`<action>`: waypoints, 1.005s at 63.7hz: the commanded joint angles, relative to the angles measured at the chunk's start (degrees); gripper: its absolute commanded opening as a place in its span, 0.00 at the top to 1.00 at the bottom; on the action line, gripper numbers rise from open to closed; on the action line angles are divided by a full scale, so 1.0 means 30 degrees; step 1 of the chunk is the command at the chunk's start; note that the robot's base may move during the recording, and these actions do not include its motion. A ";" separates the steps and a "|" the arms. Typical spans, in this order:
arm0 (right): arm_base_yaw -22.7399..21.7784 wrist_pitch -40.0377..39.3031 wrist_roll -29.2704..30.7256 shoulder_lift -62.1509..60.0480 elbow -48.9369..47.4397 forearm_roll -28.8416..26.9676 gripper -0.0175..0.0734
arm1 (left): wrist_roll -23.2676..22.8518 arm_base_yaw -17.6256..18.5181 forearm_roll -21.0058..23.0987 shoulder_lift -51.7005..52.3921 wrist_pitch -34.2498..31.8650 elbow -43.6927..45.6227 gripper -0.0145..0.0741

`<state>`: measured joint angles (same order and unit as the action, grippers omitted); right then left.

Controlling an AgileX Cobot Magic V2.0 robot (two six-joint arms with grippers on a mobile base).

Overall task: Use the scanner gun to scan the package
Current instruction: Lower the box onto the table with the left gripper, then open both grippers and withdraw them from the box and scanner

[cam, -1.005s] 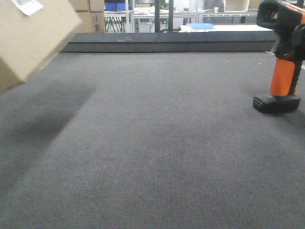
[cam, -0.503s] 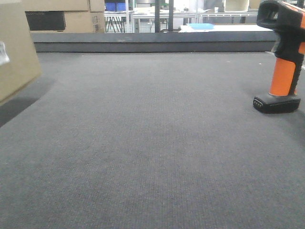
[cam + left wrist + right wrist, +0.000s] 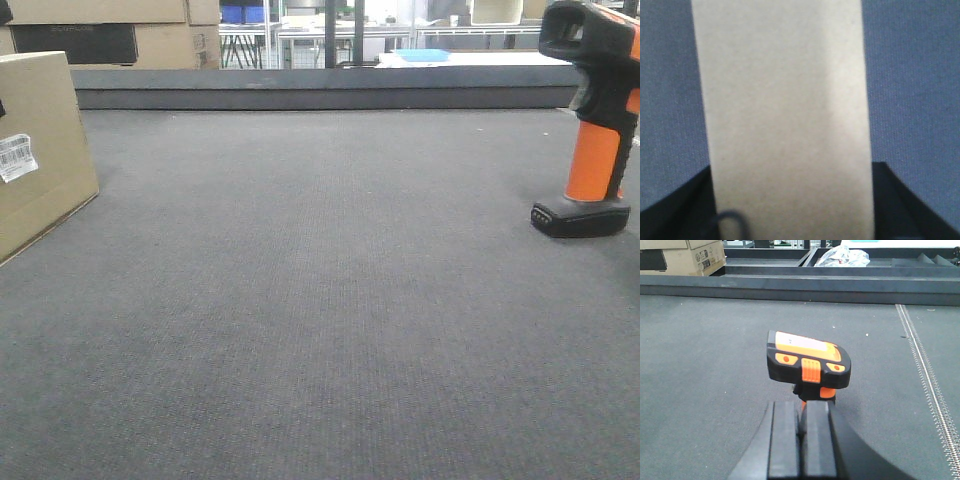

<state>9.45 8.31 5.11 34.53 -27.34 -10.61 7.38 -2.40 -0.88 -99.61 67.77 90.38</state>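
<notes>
**Box down at far left, scanner standing at right**

In your front view the box (image 3: 40, 150) sits on the grey mat (image 3: 320, 300) at the far left edge, partly cut off by the frame. Its white barcode label (image 3: 16, 157) is on the face turned toward the camera, slightly tilted. The scanner (image 3: 592, 120) stands upright on its black foot at the far right, well apart from the box, head cut by the frame edge.

Left wrist view: the box (image 3: 785, 120) fills the middle of the frame, top to bottom, mat on both sides. Dark gripper parts show at the lower corners, flanking the box. You can't tell from this whether the left gripper is clamped on it or just around it.

Right wrist view: the right gripper (image 3: 801, 437) has its fingers pressed together, nothing between them. It sits just behind the scanner (image 3: 808, 365), whose orange-and-black head faces away. Contact with the scanner is unclear.

Bigger cardboard boxes (image 3: 100, 35) with a dark panel stand behind the mat's far edge.
</notes>
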 commanded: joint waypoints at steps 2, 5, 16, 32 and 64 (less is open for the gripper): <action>-0.0104 -0.0190 0.0171 -0.0163 0.0027 0.0125 0.98 | -0.0172 0.0087 0.0167 0.0234 0.0213 0.0199 0.14; -0.0104 -0.0043 0.0171 -0.0163 0.0027 0.0125 0.98 | -0.0172 0.0087 0.0294 0.0472 0.0208 0.0199 0.16; -0.0139 0.0456 0.0171 -0.0163 0.0027 0.0369 0.98 | -0.0172 0.0087 0.0442 0.2252 0.0171 0.0199 0.30; -0.0806 0.1209 0.0171 -0.0163 0.0027 0.0678 0.98 | -0.0172 0.0087 0.0611 0.5641 -0.0920 -0.0190 0.63; -0.2927 0.3424 0.0171 -0.0505 0.0074 0.0689 0.98 | -0.0172 0.0087 0.0547 1.6307 -1.1380 -1.2924 0.96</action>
<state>0.74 18.03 5.34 34.08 -27.34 -9.13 7.26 -2.40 0.43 -56.22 40.12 57.80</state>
